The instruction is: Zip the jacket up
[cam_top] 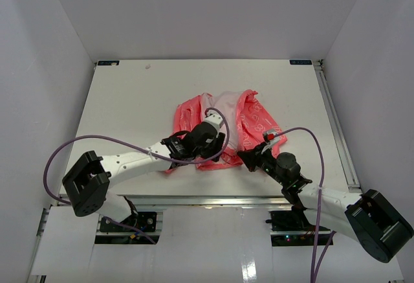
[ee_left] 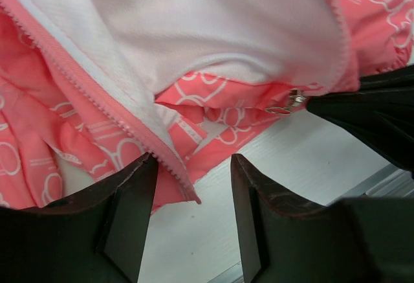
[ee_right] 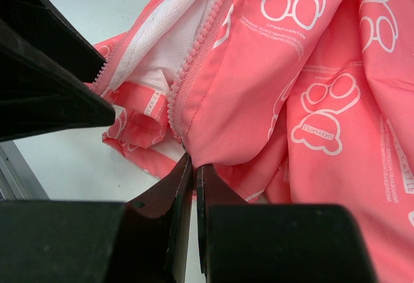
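The jacket [cam_top: 223,127] lies open at mid-frame on the bench [cam_top: 129,95]. The right fingers [ee_right: 171,199] pinch its hem under one zipper row; left fingers [ee_left: 129,218] gape astride the other row's free end [ee_left: 189,194]. Advice: seat that end squarely in the slider [ee_left: 289,100] before pulling.

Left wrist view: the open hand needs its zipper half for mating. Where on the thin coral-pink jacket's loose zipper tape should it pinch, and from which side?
Probably the bottom tip of the pink zipper tape on the thin coral-pink jacket, approached from the white table's near edge: it lies flat, pointing between the open left hand's fingers.
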Controlling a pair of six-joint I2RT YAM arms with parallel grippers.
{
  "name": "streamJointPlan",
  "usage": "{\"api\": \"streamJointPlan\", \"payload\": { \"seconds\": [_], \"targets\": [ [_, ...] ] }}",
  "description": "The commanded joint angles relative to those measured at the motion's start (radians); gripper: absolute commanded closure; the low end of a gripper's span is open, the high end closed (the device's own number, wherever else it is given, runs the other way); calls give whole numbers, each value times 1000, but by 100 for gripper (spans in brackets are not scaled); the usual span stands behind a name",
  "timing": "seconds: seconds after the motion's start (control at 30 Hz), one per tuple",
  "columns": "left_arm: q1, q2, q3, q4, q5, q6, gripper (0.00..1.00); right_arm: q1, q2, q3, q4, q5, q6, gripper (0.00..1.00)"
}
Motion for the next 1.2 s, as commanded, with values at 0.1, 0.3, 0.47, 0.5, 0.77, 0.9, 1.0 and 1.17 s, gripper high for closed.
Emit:
{"api": "streamJointPlan", "payload": {
  "seconds": [0.1, 0.3, 0.47, 0.5, 0.77, 0.9, 1.0, 1.17],
  "targets": [
    [160, -21, -24, -44, 28, -91, 78, 3, -41, -16, -4, 22, -17, 92],
    [263, -95, 90, -382, -328, -180, 100, 3, -56, -4, -23, 16, -14, 92],
    [422, -164, 371, -767, -638, -272, 100, 3, -70, -5, -28, 8, -7, 92],
    [434, -180, 439, -824, -672, -276, 100, 3, -74, -5, -31, 8, -6, 92],
    [422, -165, 525, -785, -535, -90, 100, 3, -94, -17, -30, 4, -4, 92],
    [215, -88, 266, -535, -417, -59, 100, 3, -85, -20, -21, 3, -6, 92],
    [117, -5, 159, -387, -295, -53, 100, 3, -62, -20, -12, -1, -9, 92],
    [51, -38, 59, -252, -143, -51, 91, 4, -19, -18, 27, -32, -7, 92]
  ]
}}
